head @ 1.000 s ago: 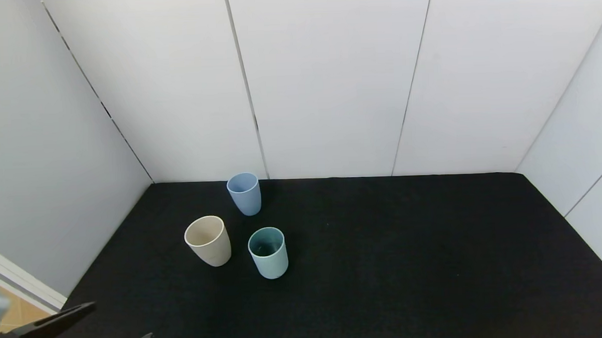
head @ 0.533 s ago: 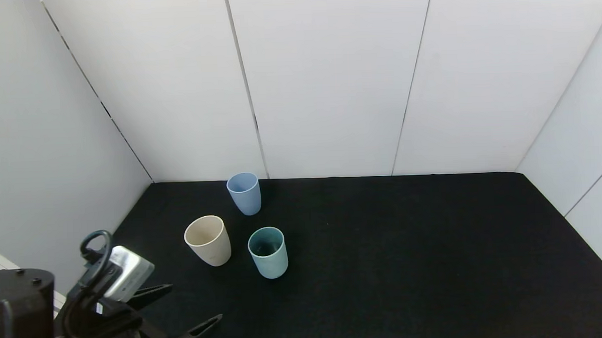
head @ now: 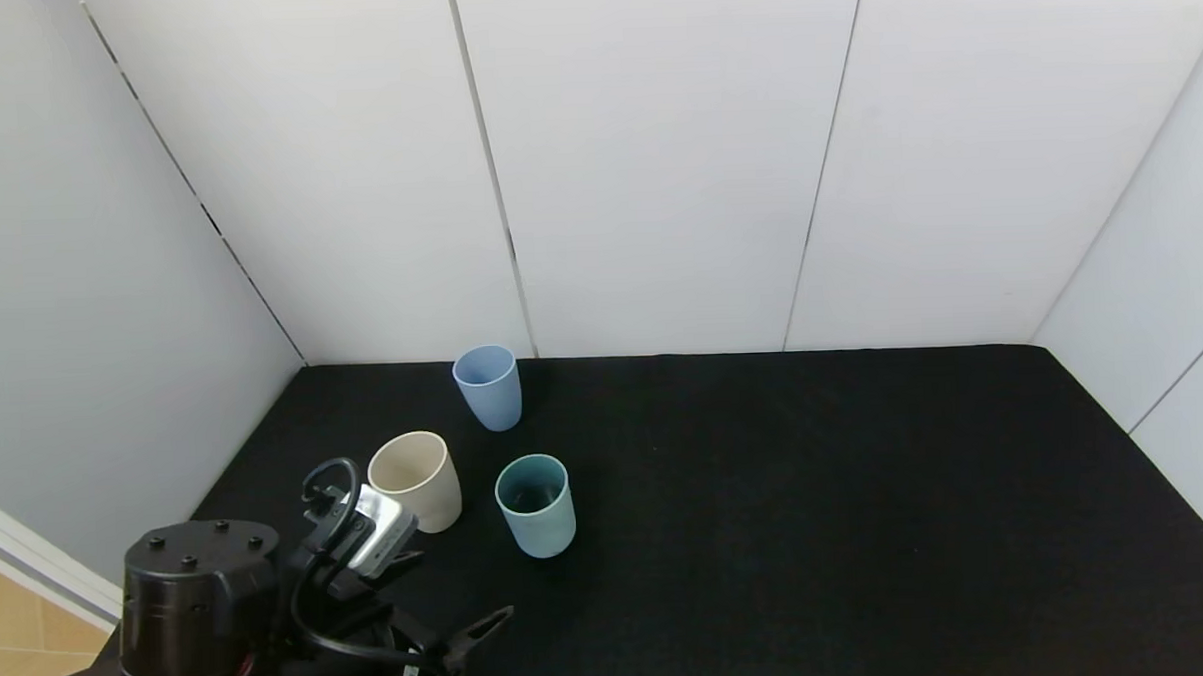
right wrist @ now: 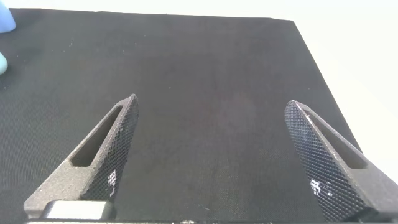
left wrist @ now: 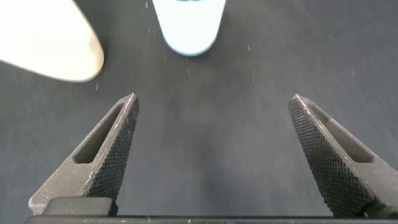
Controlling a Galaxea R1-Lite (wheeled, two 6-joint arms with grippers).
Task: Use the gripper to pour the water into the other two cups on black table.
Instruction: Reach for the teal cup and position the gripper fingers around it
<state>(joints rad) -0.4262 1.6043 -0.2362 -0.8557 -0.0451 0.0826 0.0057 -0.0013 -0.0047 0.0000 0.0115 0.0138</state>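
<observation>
A: What do the cups look like from where you sit?

B: You have 3 handleless cups on the black table (head: 818, 531), all upright, long axes vertical, mouths facing up. The cream cup (head: 416, 481) is the widest. The light blue cup (head: 488, 386) sits at its 1 o'clock, close to the back wall (head: 655, 156). The teal cup (head: 535, 504) stands at the cream cup's 4 o'clock, apart from it.

A: Anything inside them?

B: The teal cup's inside is dark; you cannot tell if there is water in it. The cream cup's inside looks pale and bare, and so does the blue cup's.

A: And the left gripper?

B: Your left gripper (head: 446, 609) hangs low over the table at the cream cup's 6 o'clock, its silver camera box (head: 373, 531) just beside that cup's base. It points toward the teal cup, at its 1 o'clock. The fingers (left wrist: 102, 158) are spread wide, nothing between them, only cloth.

A: The right one?

B: Your right gripper (right wrist: 214, 155) is spread apart too, empty, over bare cloth well away from the cups.
</observation>
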